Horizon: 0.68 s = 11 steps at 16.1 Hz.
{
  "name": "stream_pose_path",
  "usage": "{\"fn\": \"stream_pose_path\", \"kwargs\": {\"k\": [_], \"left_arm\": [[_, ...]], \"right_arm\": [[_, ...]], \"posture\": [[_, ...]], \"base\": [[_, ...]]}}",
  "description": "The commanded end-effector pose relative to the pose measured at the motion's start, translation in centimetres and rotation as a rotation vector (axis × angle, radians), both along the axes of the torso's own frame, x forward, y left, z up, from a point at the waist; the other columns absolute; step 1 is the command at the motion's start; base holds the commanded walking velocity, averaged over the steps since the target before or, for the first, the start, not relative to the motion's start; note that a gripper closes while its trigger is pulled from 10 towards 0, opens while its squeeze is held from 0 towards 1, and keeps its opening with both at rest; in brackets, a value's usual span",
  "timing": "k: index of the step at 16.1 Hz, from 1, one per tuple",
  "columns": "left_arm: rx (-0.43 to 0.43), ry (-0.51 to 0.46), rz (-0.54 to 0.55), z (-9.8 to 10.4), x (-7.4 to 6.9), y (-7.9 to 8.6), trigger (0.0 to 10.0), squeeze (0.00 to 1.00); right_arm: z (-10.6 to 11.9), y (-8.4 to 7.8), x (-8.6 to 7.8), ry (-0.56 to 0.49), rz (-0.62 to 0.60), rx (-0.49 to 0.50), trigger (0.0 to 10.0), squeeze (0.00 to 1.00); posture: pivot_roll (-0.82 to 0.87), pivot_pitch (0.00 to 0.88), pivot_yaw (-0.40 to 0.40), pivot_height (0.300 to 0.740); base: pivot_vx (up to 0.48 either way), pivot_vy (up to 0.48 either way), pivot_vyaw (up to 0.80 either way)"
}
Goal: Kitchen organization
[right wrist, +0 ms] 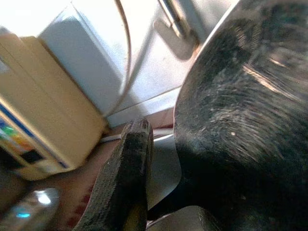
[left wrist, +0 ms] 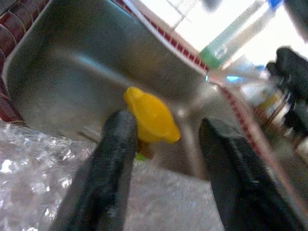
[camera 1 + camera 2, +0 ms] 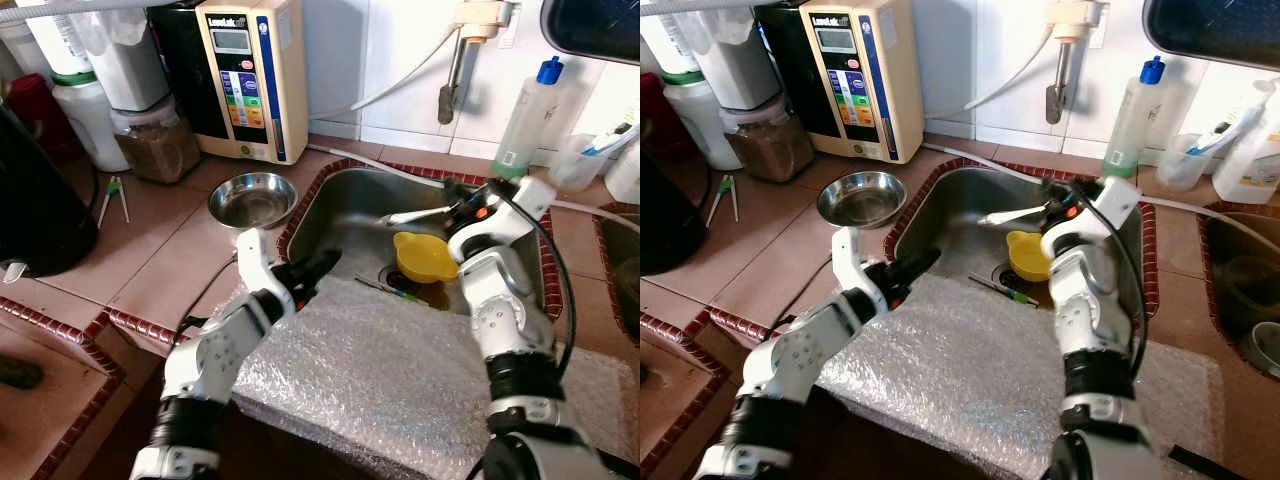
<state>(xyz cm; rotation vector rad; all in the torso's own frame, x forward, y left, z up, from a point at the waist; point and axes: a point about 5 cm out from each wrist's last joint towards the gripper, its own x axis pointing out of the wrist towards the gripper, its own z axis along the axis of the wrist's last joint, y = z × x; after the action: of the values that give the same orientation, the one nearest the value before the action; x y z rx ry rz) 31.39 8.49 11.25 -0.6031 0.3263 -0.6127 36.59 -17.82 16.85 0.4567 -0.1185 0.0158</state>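
- A tiled bench [image 3: 170, 240] surrounds a steel sink [image 3: 350, 215], its front edge draped in bubble wrap [image 3: 380, 380].
- A yellow cup [image 3: 425, 257] lies in the sink, near the drain.
- The left end effector [image 3: 318, 272] hovers at the sink's near rim, fingers apart and empty.
- The right end effector [image 3: 455, 203] pinches a metal spoon [image 3: 415, 215] above the cup.

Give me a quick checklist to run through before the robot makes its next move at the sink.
1. Left gripper open: ok, fingers apart above the near sink edge.
2. Yellow bowl reachable: ok, lying right side up in the sink, near the drain.
3. Right gripper holding the metal utensil: ok, a fork or spoon, type cannot tell.
4. Bubble wrap lying flat over the front counter: ok.
5. Steel bowl clear of both arms: ok, upright on the counter beside the sink.
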Motion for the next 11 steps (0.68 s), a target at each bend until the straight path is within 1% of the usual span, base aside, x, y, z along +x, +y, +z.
{"fn": "stream_pose_path", "kwargs": {"k": [1, 2, 3, 5, 7, 9, 11], "left_arm": [[0.076, -0.073, -0.046, 0.6, -0.2, -0.2, 10.0, 1.0], [0.102, -0.087, -0.067, 0.5, -0.4, -0.2, 10.0, 1.0], [0.114, -0.098, -0.089, 0.5, -0.6, -0.3, 10.0, 1.0], [0.142, -0.106, -0.114, 0.3, -0.8, -0.6, 10.0, 1.0], [0.155, -0.115, -0.123, 0.2, -0.8, -0.8, 10.0, 1.0], [0.169, -0.129, -0.103, 0.4, -0.6, -0.7, 10.0, 1.0], [0.161, -0.128, -0.079, 0.5, -0.4, -0.5, 10.0, 1.0]], "right_arm": [[0.0, 0.0, 0.3, -0.014, -0.023, -0.121, 0.0, 0.0], [-0.1, -0.2, 0.4, -0.014, -0.027, -0.205, 0.0, 0.0], [-0.5, -0.4, 0.6, -0.005, -0.018, -0.268, 0.0, 0.0], [-1.0, -0.6, 0.9, 0.009, 0.034, -0.446, 0.0, 0.0], [-1.6, -0.5, 1.1, 0.017, 0.07, -0.529, 0.0, 0.0], [-3.1, -0.3, 0.9, 0.066, 0.119, -0.599, 0.0, 0.0], [-4.2, 0.2, 0.6, 0.088, 0.168, -0.625, 0.0, 0.0]], "posture": [[-0.12, 0.0, 0.09, 0.74], [-0.11, 0.002, 0.091, 0.74], [-0.11, 0.002, 0.091, 0.74], [-0.12, 0.0, 0.108, 0.74], [-0.12, 0.0, 0.113, 0.74], [-0.12, 0.0, 0.111, 0.74], [-0.11, 0.0, 0.108, 0.74]], "base": [[0.0, 0.0, 0.0], [0.0, 0.0, 0.0], [0.0, 0.0, 0.0], [0.0, 0.0, 0.0], [0.0, 0.0, 0.0], [0.0, 0.0, 0.0], [0.0, 0.0, 0.0]]}}
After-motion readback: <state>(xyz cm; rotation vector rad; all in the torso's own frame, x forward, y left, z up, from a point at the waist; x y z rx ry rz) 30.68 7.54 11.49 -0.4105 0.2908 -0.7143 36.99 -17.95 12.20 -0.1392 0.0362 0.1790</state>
